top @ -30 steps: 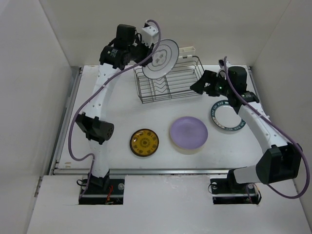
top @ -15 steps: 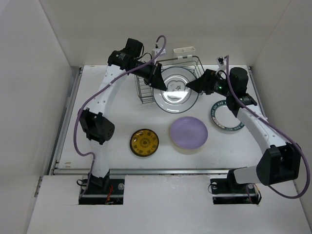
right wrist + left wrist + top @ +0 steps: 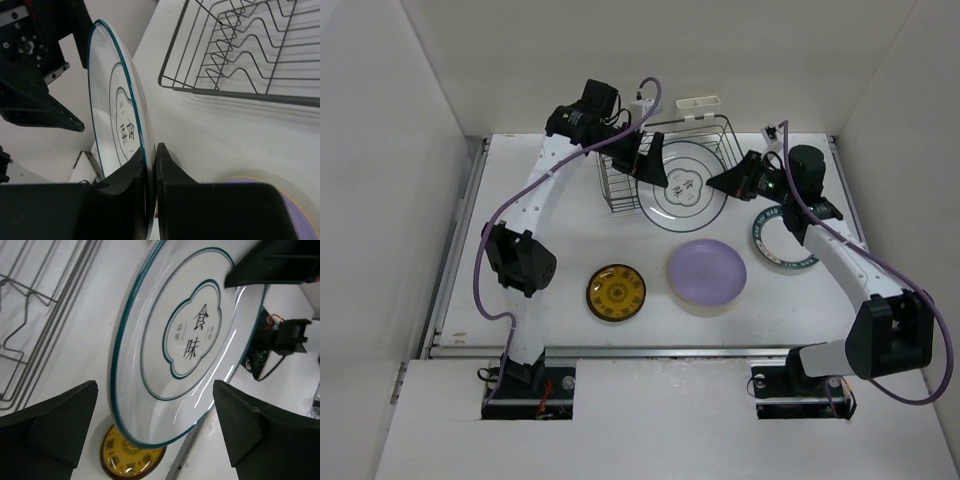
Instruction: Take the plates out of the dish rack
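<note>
Left end effector [image 3: 155, 407] spread wide, right end effector [image 3: 151, 161] pinched tight — arms outstretched

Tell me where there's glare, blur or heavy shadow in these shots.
Left wrist view: a bright glare streak curves along the lower right of the white dark-rimmed plate; its characters are readable. Right wrist view: that plate, edge-on, and the dish rack look sharp; the foreground is almost black. Top external view: even light, faint soft shadows, no visible blur.

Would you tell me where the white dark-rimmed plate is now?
Top view: the white dark-rimmed plate hangs at the dish rack's near edge, pinched by the right gripper's fingers, beyond the lavender plate.
</note>
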